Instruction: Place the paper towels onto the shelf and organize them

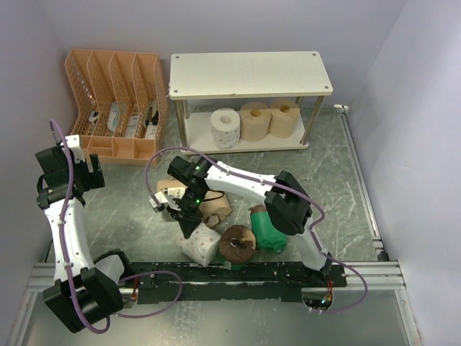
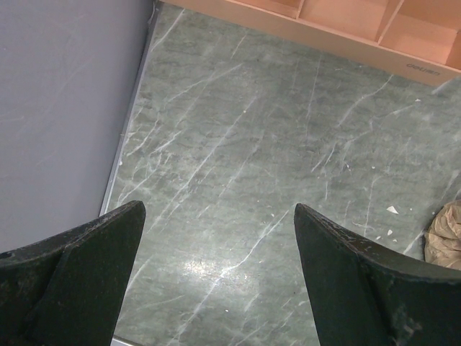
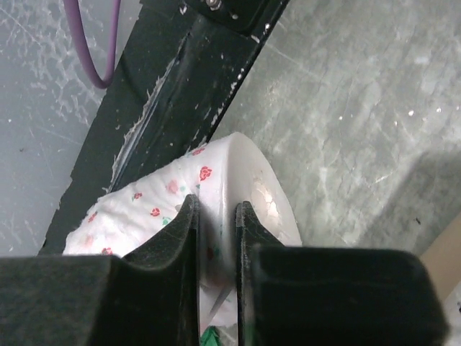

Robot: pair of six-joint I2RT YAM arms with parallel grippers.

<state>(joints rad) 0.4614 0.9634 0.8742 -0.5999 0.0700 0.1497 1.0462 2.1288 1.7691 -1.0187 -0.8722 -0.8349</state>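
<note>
Right gripper (image 3: 215,210): jaws nearly closed, pinching the wall of the flower-print roll (image 3: 245,173). One finger sits on the outer printed side, the other at the hollow core end. The roll lies on the counter (image 3: 360,108) right against the black base rail (image 3: 180,79).

Top view: right arm reaches left across the middle, right gripper (image 1: 189,225) is down on the flower-print roll (image 1: 202,247) at the near-left end of the loose pile. Also in the pile:
- brown-ended roll (image 1: 238,244), touching the flower-print roll on its right
- green-wrapped roll (image 1: 266,229), just right of that
- tan-wrapped roll (image 1: 217,208), behind them and partly under the arm
- a second tan-wrapped roll (image 1: 166,192), left of the wrist and mostly hidden

Left gripper (image 2: 218,209): jaws wide open, nothing between them, bare counter below. It sits at the left side, left gripper (image 1: 91,175) just in front of the orange file organizer (image 1: 119,101) and well apart from the pile. A bit of a tan-wrapped roll (image 2: 444,234) shows at the right edge of the left wrist view.

Shelf (image 1: 250,74) is at the back centre with a bare top board. The lower board holds three upright rolls in a row, touching: white roll (image 1: 225,127), then two bare tan rolls (image 1: 254,121) and (image 1: 284,119).
</note>
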